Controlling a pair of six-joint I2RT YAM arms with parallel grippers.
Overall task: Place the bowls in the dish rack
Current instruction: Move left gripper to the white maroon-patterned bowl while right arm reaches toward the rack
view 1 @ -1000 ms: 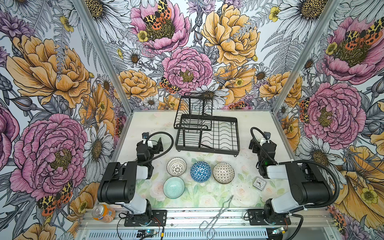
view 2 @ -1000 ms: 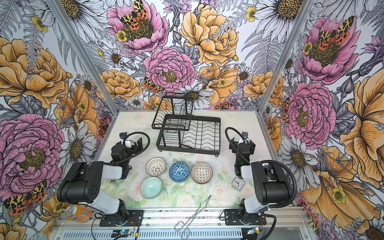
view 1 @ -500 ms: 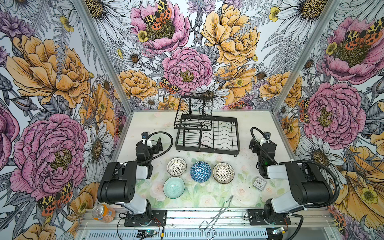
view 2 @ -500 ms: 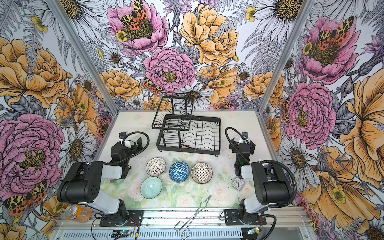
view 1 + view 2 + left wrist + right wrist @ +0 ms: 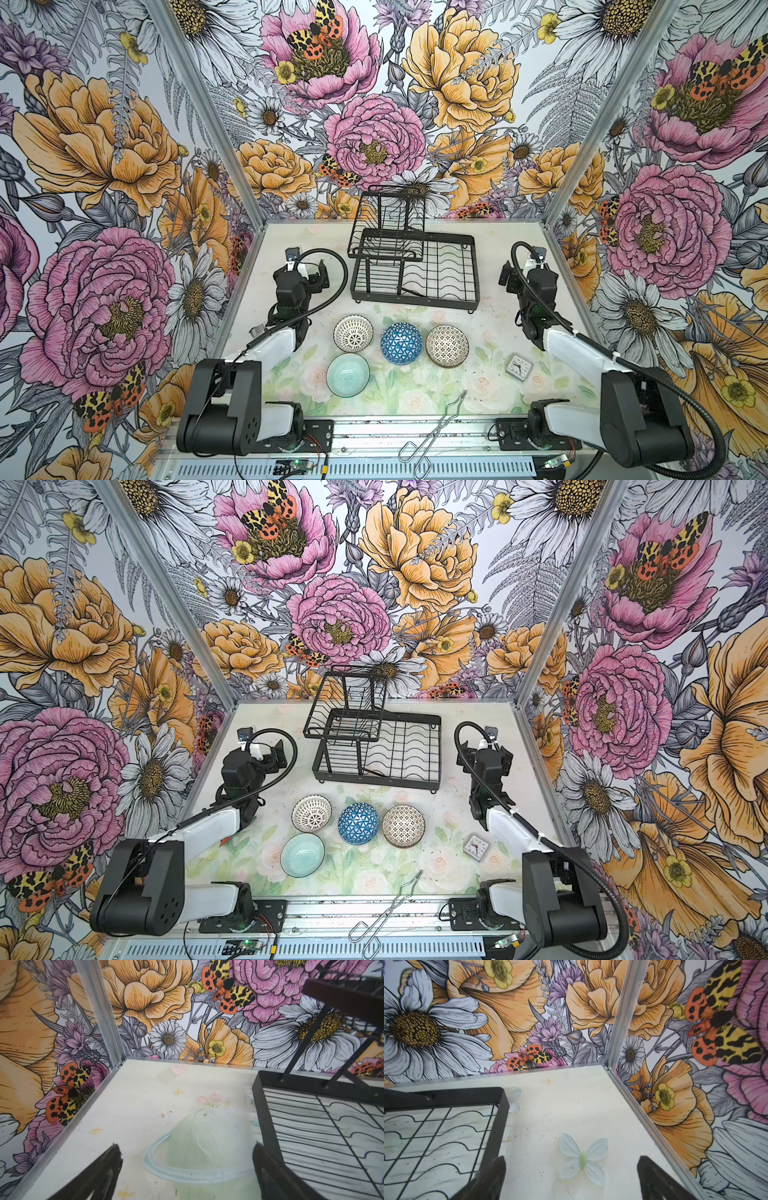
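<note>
Plainly: dish rack point(image 5: 415, 300) black wire, two-tiered.

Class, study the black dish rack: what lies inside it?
The dish rack looks unloaded: only its wires, with table showing through. Its raised basket partly covers the tray corner beneath, so that patch is unclear.

My left gripper point(image 5: 187, 1146) gapes wide above the table point(image 5: 133, 1109) (its walled corner ahead); the dish rack point(image 5: 262, 1109) sits just beside one finger.

Black dish rack point(image 5: 415, 300), mint bowl point(image 5: 348, 375), blue bowl point(image 5: 401, 343)
</note>
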